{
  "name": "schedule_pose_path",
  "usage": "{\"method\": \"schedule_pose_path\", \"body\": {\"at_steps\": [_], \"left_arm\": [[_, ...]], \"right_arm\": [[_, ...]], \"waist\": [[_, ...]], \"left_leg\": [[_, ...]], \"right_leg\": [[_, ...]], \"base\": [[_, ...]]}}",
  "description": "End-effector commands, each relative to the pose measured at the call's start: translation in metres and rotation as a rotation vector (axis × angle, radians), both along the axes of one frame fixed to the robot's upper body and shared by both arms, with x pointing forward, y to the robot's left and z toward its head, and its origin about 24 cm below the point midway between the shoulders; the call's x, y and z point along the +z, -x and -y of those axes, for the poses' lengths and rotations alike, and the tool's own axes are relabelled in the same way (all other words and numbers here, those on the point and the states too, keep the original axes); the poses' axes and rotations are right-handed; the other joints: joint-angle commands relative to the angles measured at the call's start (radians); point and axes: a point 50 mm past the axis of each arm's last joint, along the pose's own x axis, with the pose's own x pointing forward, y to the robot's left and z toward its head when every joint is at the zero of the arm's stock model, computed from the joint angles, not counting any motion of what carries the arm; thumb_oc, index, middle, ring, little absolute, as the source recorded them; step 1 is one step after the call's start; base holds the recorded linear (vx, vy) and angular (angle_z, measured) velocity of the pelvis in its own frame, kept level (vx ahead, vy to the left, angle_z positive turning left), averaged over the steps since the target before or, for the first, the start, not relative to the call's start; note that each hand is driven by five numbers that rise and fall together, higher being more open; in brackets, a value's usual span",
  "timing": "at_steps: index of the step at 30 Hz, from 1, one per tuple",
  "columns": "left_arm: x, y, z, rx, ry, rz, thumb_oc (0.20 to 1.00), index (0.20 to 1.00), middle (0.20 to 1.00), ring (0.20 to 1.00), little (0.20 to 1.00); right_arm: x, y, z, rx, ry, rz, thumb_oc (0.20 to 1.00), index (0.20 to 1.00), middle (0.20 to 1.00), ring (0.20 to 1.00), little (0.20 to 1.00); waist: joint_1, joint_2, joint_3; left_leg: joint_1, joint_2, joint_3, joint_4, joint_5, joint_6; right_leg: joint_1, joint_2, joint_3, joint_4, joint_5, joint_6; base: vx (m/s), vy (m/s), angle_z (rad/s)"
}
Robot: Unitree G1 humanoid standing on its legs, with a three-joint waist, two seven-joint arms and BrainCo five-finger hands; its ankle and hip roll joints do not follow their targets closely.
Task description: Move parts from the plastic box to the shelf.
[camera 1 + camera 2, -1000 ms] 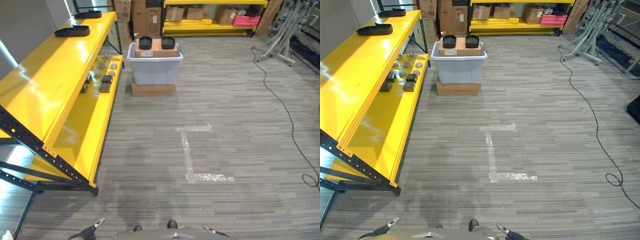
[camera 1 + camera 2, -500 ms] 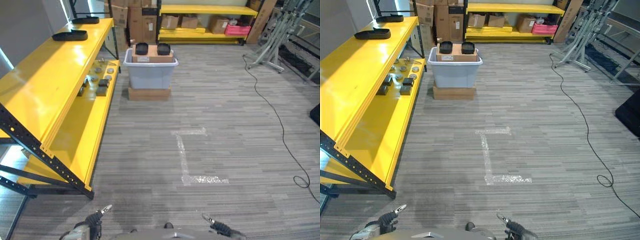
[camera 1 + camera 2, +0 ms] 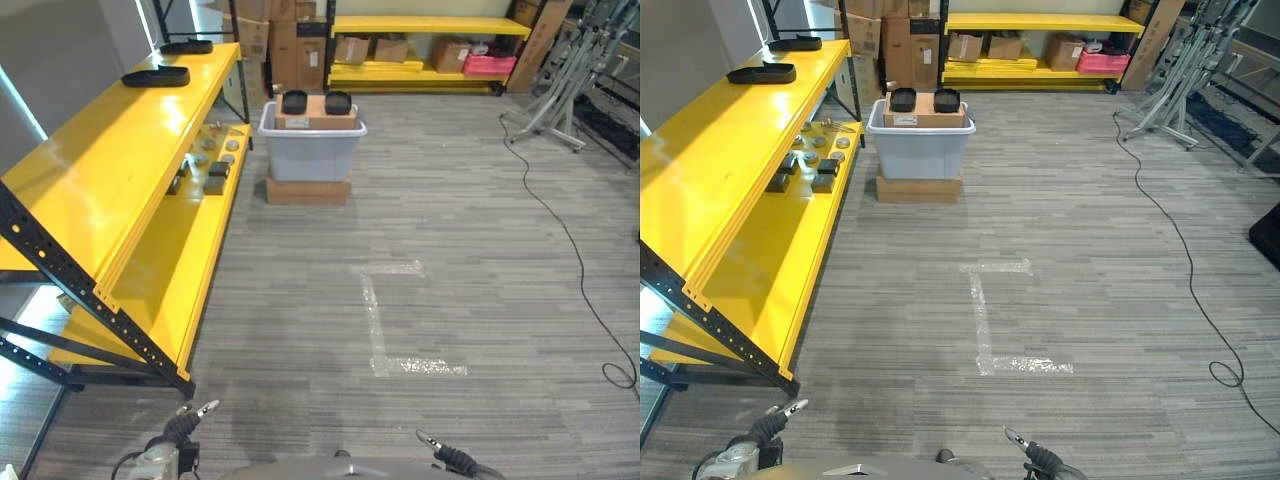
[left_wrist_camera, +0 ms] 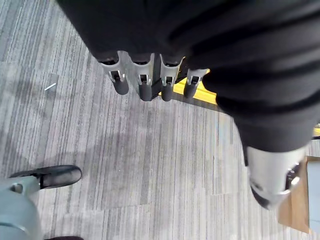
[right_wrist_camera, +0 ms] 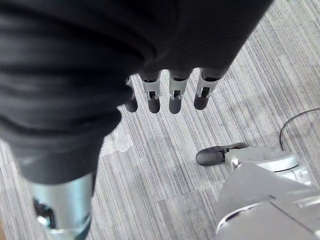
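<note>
A: Well, left eye first. What's there?

B: Far ahead, the box (image 3: 311,140) sits on a flat carton on the floor, just beside the shelf (image 3: 120,170). Two dark parts (image 3: 294,101) rest on a carton inside it. Small parts lie on the shelf's lower level, two black trays on top.

A: Right eye?

B: Same scene. Left hand (image 3: 768,426) at the bottom edge, right hand (image 3: 1032,454) likewise, both well apart from the box.

A: Left wrist view?

B: Fingers (image 4: 145,85) hang straight and apart over bare floor, thumb off to one side, holding nothing.

A: Right wrist?

B: Fingers (image 5: 176,97) relaxed, spread, empty, floor past them.

A: How would those parts handle?

B: I'd guess rigid, cup-like pieces, light enough for one hand (a guess from shape alone). Taking hold across the rim or round the wall looks safest; smooth plastic could slip.

A: Anything hard to make out?

B: What's under the carton inside the box is hidden, and the small shelf parts are too far off to name.
</note>
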Motion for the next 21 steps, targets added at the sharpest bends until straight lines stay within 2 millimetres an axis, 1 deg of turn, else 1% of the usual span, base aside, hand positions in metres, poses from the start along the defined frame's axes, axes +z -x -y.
{"method": "schedule_pose_path", "body": {"at_steps": [1,4,5,6,8,10,14,15,16,17,19,20,21], "left_arm": [[0.008,-0.027,0.0,-0.099,-0.046,0.065,1.0,1.0,1.0,1.0,1.0],[0.008,-0.029,0.003,-0.1,-0.037,0.076,1.0,1.0,1.0,1.0,1.0],[0.009,-0.03,0.004,-0.094,-0.034,0.097,1.0,1.0,1.0,1.0,1.0],[0.012,-0.035,0.006,-0.078,-0.022,0.156,1.0,1.0,1.0,1.0,1.0],[0.016,-0.04,0.007,-0.076,-0.009,0.202,1.0,1.0,1.0,1.0,1.0],[0.022,-0.052,0.009,-0.096,0.0,0.26,1.0,1.0,1.0,1.0,1.0],[0.029,-0.062,0.012,-0.12,0.002,0.309,1.0,1.0,1.0,1.0,1.0],[0.032,-0.068,0.014,-0.132,0.002,0.336,1.0,1.0,1.0,1.0,1.0],[0.034,-0.07,0.014,-0.128,0.006,0.345,1.0,1.0,1.0,1.0,1.0],[0.035,-0.073,0.016,-0.12,0.015,0.361,1.0,1.0,1.0,1.0,1.0],[0.036,-0.074,0.017,-0.121,0.02,0.369,1.0,1.0,1.0,1.0,1.0],[0.037,-0.075,0.018,-0.116,0.029,0.377,1.0,1.0,1.0,1.0,1.0],[0.037,-0.075,0.018,-0.114,0.031,0.378,1.0,1.0,1.0,1.0,1.0]], "right_arm": [[0.002,-0.01,0.003,-0.041,-0.024,0.015,1.0,1.0,1.0,1.0,1.0],[0.001,-0.012,-0.002,0.011,-0.042,0.017,1.0,1.0,1.0,1.0,1.0],[0.001,-0.012,-0.003,0.055,-0.012,0.015,1.0,1.0,1.0,1.0,1.0],[0.002,-0.016,-0.004,0.148,0.031,0.027,1.0,1.0,1.0,1.0,1.0],[0.004,-0.022,-0.006,0.197,0.04,0.067,1.0,1.0,1.0,1.0,1.0],[0.008,-0.034,-0.01,0.234,0.045,0.132,1.0,1.0,1.0,1.0,1.0],[0.013,-0.045,-0.012,0.231,0.041,0.189,1.0,1.0,1.0,1.0,1.0],[0.016,-0.053,-0.012,0.242,0.049,0.224,1.0,1.0,1.0,1.0,1.0],[0.018,-0.056,-0.012,0.251,0.054,0.242,1.0,1.0,1.0,1.0,1.0],[0.021,-0.063,-0.013,0.254,0.056,0.289,1.0,1.0,1.0,1.0,1.0],[0.024,-0.069,-0.015,0.249,0.055,0.324,1.0,1.0,1.0,1.0,1.0],[0.027,-0.075,-0.018,0.253,0.057,0.358,1.0,1.0,1.0,1.0,1.0],[0.028,-0.076,-0.019,0.252,0.056,0.363,1.0,1.0,1.0,1.0,1.0]], "waist": [[0.007,-0.003,0.028],[0.01,-0.003,0.035],[0.011,-0.005,0.034],[0.014,-0.007,0.032],[0.018,-0.011,0.032],[0.024,-0.018,0.037],[0.026,-0.026,0.042],[0.027,-0.031,0.045],[0.027,-0.033,0.046],[0.028,-0.036,0.048],[0.028,-0.038,0.049],[0.027,-0.038,0.051],[0.027,-0.038,0.052]], "left_leg": [[0.01,-0.017,0.053,0.005,-0.093,0.011],[0.011,-0.019,0.046,0.006,-0.095,0.015],[0.012,-0.02,0.043,0.004,-0.094,0.015],[0.012,-0.022,0.04,0.001,-0.092,0.014],[0.01,-0.023,0.035,0.001,-0.091,0.015],[0.006,-0.023,0.032,0.004,-0.091,0.018],[0.004,-0.024,0.031,0.005,-0.092,0.021],[0.005,-0.023,0.032,0.005,-0.093,0.023],[0.006,-0.023,0.033,0.005,-0.093,0.023],[0.008,-0.024,0.032,0.004,-0.094,0.026],[0.007,-0.025,0.032,0.005,-0.094,0.029],[0.006,-0.025,0.032,0.001,-0.093,0.032],[0.005,-0.026,0.031,-0.001,-0.092,0.033]], "right_leg": [[0.041,-0.02,-0.028,0.025,-0.12,0.056],[0.04,-0.022,-0.033,0.032,-0.122,0.056],[0.041,-0.022,-0.034,0.032,-0.122,0.057],[0.041,-0.023,-0.036,0.032,-0.121,0.058],[0.039,-0.024,-0.036,0.036,-0.12,0.059],[0.035,-0.025,-0.036,0.044,-0.12,0.061],[0.031,-0.025,-0.034,0.05,-0.12,0.061],[0.028,-0.025,-0.032,0.054,-0.118,0.063],[0.027,-0.026,-0.031,0.055,-0.117,0.063],[0.026,-0.026,-0.027,0.058,-0.114,0.065],[0.023,-0.027,-0.023,0.065,-0.115,0.066],[0.016,-0.026,-0.017,0.088,-0.123,0.067],[0.013,-0.025,-0.017,0.096,-0.126,0.067]], "base": [[0.0,0.0,0.0],[0.0,0.0,0.0],[0.03,0.039,0.04],[0.03,0.04,0.04],[0.01,0.017,0.01],[0.0,0.0,0.0],[0.0,0.0,0.0],[0.02,0.037,0.0],[0.04,0.057,-0.01],[0.04,0.045,-0.01],[0.05,0.058,-0.01],[0.05,0.066,-0.01],[0.05,0.068,-0.02]]}}
